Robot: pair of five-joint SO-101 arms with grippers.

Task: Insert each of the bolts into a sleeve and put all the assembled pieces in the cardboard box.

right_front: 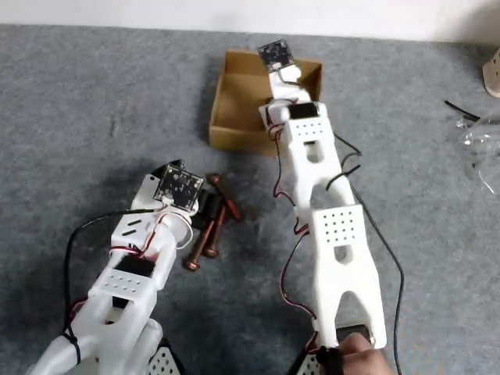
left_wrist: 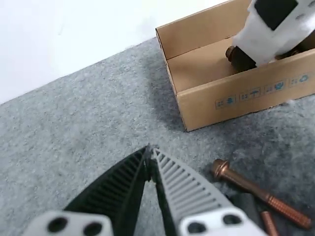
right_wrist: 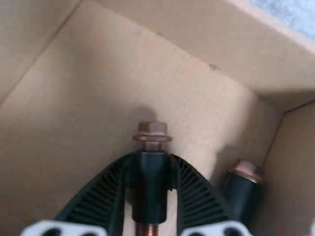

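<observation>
Cardboard floor [right_wrist: 74, 98] backs copper bolt [right_wrist: 152, 133] in black sleeve [right_wrist: 149, 187].

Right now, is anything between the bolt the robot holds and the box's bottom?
Nothing visible. The right tool holds the sleeved bolt over bare floor of the cardboard box; another assembled piece sits aside, near a corner.

White plastic arms [right_front: 337, 234], red and black cables [right_front: 69, 250], ribbed dark jaws

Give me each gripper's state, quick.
Left gripper: shut, empty.
Right gripper: shut on a sleeved bolt, inside the cardboard box.
</observation>
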